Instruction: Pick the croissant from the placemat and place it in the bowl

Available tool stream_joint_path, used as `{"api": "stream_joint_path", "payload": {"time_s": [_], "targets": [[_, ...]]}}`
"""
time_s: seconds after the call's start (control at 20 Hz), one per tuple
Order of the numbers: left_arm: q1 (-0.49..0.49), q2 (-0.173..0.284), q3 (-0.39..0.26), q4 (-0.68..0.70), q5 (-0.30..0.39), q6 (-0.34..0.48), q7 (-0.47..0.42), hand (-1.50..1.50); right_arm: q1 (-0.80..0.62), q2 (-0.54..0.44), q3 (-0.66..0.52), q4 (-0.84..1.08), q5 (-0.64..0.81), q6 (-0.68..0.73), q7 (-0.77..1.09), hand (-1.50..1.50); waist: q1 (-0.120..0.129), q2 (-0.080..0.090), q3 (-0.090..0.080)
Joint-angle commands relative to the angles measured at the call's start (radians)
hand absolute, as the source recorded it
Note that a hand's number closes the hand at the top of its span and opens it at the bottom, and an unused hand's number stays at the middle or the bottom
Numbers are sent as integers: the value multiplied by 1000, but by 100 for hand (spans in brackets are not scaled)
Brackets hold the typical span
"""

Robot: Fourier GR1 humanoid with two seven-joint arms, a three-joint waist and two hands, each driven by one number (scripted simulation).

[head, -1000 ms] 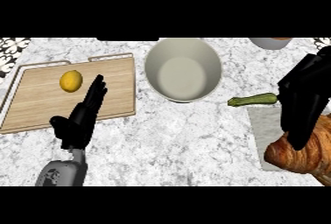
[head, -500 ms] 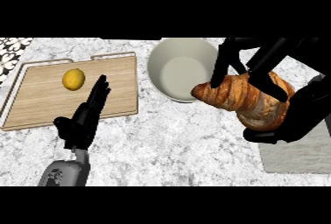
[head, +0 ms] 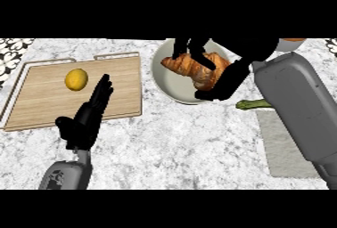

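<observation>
The right hand (head: 223,67) was curled round the croissant (head: 196,67) over the bowl (head: 164,73), hiding its far rim; a green vegetable (head: 252,104) lay between bowl and placemat (head: 283,147). The left hand (head: 89,116) rested open beside the cutting board (head: 39,95) bearing a lemon (head: 76,79).

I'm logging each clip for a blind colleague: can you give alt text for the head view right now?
The right robot hand holds a croissant over a white bowl on a marble counter. The left robot hand rests open by a wooden cutting board bearing a lemon; a grey placemat and a green vegetable lie to the right.
</observation>
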Motion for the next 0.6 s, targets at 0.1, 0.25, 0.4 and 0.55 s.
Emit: {"api": "stream_joint_path", "payload": {"time_s": [0.1, 0.25, 0.4, 0.55], "targets": [[60, -16, -36, -39, -12, -4, 2, 0, -88, 53, 13, 350, 163, -132, -219, 150, 10, 1, 0], [17, 7, 10, -6, 20, -24, 1, 0, -162, 141, 39, 501, 227, -200, -218, 150, 13, 3, 0], [-10, -7, 9, 15, 7, -4, 8, 0, -160, 181, 50, 591, 213, -117, -182, 150, 5, 2, 0], [-9, -9, -10, 5, -4, -12, -11, 0, -211, 111, 53, 740, 234, -35, -320, -150, 32, 15, 0]]}}
